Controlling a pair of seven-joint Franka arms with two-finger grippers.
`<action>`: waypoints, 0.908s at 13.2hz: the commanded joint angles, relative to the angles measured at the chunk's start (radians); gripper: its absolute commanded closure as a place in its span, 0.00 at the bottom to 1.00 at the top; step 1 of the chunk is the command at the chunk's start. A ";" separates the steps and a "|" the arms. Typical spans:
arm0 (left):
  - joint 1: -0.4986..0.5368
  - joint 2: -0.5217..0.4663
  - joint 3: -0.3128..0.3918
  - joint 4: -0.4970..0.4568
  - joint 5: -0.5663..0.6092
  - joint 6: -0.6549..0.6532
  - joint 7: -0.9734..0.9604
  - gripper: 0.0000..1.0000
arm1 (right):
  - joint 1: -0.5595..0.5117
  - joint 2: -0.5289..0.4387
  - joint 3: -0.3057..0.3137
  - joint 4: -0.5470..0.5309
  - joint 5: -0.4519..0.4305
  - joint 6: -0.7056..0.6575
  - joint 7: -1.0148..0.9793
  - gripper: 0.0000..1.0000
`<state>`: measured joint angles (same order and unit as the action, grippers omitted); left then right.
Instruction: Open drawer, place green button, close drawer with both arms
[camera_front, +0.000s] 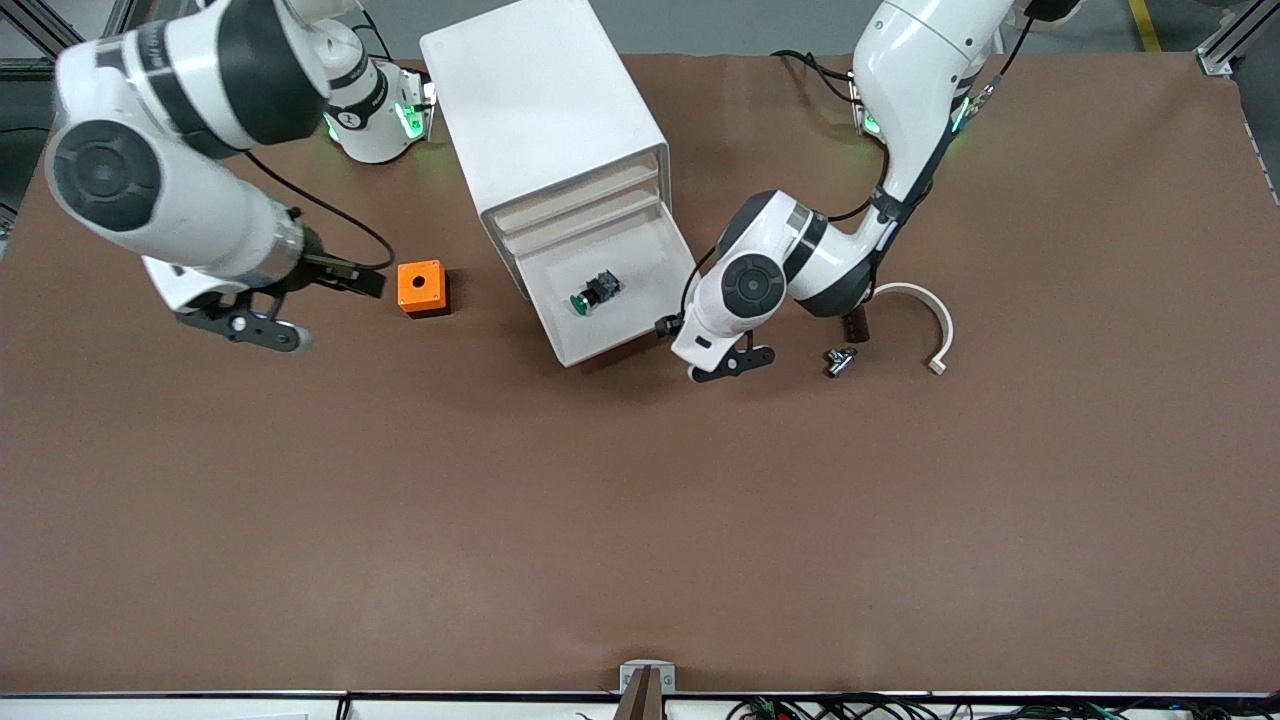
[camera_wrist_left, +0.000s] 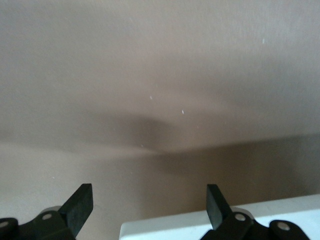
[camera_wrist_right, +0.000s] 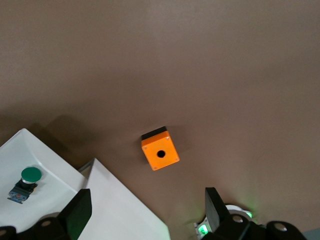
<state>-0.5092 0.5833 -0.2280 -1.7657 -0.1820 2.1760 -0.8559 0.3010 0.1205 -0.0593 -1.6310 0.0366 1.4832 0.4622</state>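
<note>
The left gripper (camera_front: 732, 364), fingers wide and holding nothing, hung low in the middle of the frame by the open drawer (camera_front: 640, 335). The button (camera_front: 594, 292) lay inside. A crooked push could jam the drawer. The right gripper (camera_front: 262, 327), open and empty, was moving at upper left.

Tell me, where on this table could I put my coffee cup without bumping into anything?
The broad brown stretch of table nearer the front camera than everything else is bare. It is crowded around the cabinet: its open drawer holding the button, the orange box, left gripper, right gripper, curved white piece.
</note>
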 joint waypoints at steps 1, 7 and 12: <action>-0.037 -0.013 -0.004 -0.052 0.016 0.015 0.009 0.00 | -0.081 -0.080 0.018 -0.066 -0.023 0.017 -0.153 0.00; -0.072 -0.023 -0.056 -0.078 0.015 0.015 -0.012 0.00 | -0.198 -0.159 0.019 -0.124 -0.029 0.037 -0.348 0.00; -0.075 -0.022 -0.106 -0.089 0.015 0.015 -0.057 0.00 | -0.249 -0.229 0.019 -0.184 -0.029 0.071 -0.425 0.00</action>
<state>-0.5846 0.5832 -0.3093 -1.8297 -0.1818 2.1764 -0.8751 0.0887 -0.0566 -0.0592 -1.7716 0.0230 1.5360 0.0827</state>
